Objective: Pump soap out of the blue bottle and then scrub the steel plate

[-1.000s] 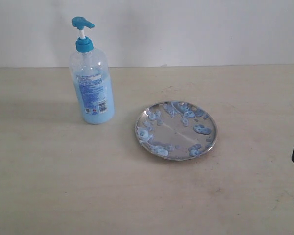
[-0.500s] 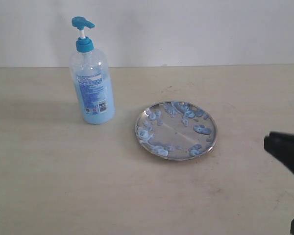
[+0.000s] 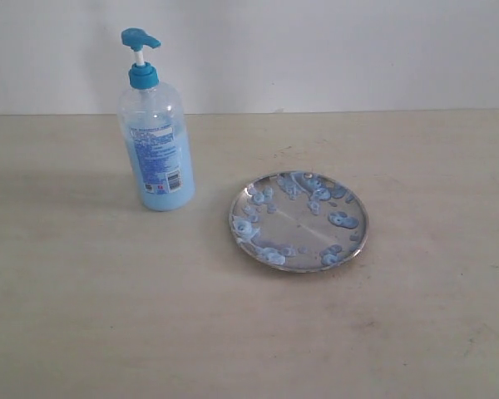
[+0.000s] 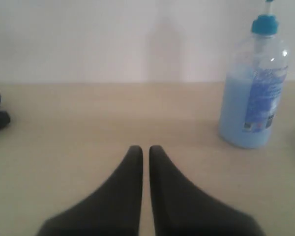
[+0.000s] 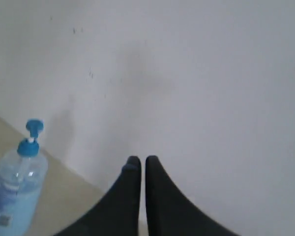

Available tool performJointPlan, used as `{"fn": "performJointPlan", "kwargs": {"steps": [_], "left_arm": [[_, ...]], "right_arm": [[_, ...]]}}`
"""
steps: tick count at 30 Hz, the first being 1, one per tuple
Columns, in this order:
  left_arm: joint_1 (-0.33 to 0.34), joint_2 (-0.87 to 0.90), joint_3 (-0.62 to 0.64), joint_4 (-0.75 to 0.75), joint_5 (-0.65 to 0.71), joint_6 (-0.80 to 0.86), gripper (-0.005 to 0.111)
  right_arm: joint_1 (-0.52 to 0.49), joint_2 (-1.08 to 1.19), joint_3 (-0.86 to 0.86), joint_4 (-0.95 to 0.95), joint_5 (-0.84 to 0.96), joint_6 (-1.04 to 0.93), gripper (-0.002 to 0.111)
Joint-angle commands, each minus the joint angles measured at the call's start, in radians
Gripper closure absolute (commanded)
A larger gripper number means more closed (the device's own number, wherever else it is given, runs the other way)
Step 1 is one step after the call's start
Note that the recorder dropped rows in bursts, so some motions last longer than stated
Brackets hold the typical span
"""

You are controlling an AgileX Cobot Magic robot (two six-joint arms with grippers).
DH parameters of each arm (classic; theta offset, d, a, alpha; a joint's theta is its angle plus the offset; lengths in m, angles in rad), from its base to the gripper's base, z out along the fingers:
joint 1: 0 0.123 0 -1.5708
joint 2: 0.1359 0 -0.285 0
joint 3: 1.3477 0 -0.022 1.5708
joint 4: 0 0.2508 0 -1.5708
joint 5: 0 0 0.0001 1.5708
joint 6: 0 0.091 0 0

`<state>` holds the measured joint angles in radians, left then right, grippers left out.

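Half a second ago a dark arm part showed at the exterior view's right edge; it has since pulled out of sight. The bottle stands upright on the worktop, left of the plate and apart from it. Soap dots the plate in pale blobs. The left claw is pressed together and empty, low over the worktop. The right claw is likewise together, facing the wall.

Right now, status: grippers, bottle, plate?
Left gripper shut, empty. Right gripper shut, empty. Bottle upright, neither gripper on it. Plate apart from it, soap blobs on it. No obstruction seen.
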<state>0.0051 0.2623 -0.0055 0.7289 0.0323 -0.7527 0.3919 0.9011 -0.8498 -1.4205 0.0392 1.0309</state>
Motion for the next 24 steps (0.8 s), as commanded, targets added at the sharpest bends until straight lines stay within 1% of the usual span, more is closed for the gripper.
{"fn": "performJointPlan", "kwargs": {"steps": [1, 3, 4, 5, 6, 7, 9, 10, 11, 12, 14, 16, 17, 19, 20, 21, 22, 24], "left_arm": [[-0.005, -0.006, 0.006, -0.024, 0.093, -0.067, 0.103], [-0.005, -0.006, 0.006, -0.029, 0.086, -0.067, 0.103], [-0.005, -0.006, 0.006, -0.041, 0.086, -0.067, 0.103], [-0.005, -0.006, 0.006, -0.041, 0.086, -0.067, 0.103], [-0.005, -0.006, 0.006, -0.043, 0.085, -0.07, 0.103], [-0.005, -0.006, 0.006, -0.053, 0.084, -0.079, 0.103], [-0.005, -0.006, 0.006, -0.053, 0.081, -0.077, 0.103], [-0.005, -0.006, 0.006, -0.053, 0.081, -0.077, 0.103], [-0.005, -0.006, 0.006, -0.053, 0.081, -0.077, 0.103], [-0.005, -0.006, 0.006, -0.053, 0.081, -0.077, 0.103], [-0.005, -0.006, 0.006, -0.053, 0.081, -0.077, 0.103], [-0.005, -0.006, 0.006, -0.053, 0.081, -0.077, 0.103], [-0.005, -0.006, 0.006, -0.053, 0.081, -0.077, 0.103], [-0.005, -0.006, 0.006, -0.053, 0.081, -0.077, 0.103], [-0.005, -0.006, 0.006, -0.053, 0.081, -0.077, 0.103], [-0.005, -0.006, 0.006, -0.053, 0.081, -0.077, 0.103], [-0.005, -0.006, 0.006, -0.053, 0.081, -0.077, 0.103], [-0.005, -0.006, 0.006, -0.053, 0.081, -0.077, 0.103]], "right_arm": [[0.001, 0.353, -0.053, 0.133, 0.093, 0.111, 0.109], [0.001, 0.497, -0.084, 0.211, 0.087, 0.111, 0.109], [0.001, 0.625, -0.112, 0.297, 0.085, 0.105, 0.109], [0.001, 0.678, -0.119, 0.31, 0.091, 0.097, 0.109], [0.001, 0.763, -0.128, 0.331, 0.135, 0.063, 0.109], [0.001, 0.788, -0.128, 0.353, 0.159, 0.029, 0.109], [0.001, 0.857, -0.128, 0.522, 0.264, -0.204, 0.109], [0.001, 0.867, -0.128, 0.566, 0.288, -0.311, 0.109], [0.001, 0.867, -0.128, 0.578, 0.286, -0.359, 0.109], [0.001, 0.867, -0.13, 0.575, 0.25, -0.361, 0.109], [-0.001, 0.883, -0.154, 0.575, 0.134, -0.381, 0.109], [-0.001, 0.939, -0.224, 0.646, 0.223, -0.396, 0.109], [-0.001, 0.975, -0.266, 0.742, 0.332, -0.452, 0.109], [-0.001, 1.014, -0.349, 0.928, 0.525, -0.655, 0.109], [-0.003, 1.024, -0.397, 1.073, 0.673, -0.831, 0.109], [-0.003, 1.027, -0.436, 1.191, 0.81, -0.967, 0.109], [-0.003, 1.012, -0.459, 1.245, 0.886, -1.022, 0.109], [-0.003, 0.986, -0.47, 1.229, 0.885, -1.024, 0.109]]}}
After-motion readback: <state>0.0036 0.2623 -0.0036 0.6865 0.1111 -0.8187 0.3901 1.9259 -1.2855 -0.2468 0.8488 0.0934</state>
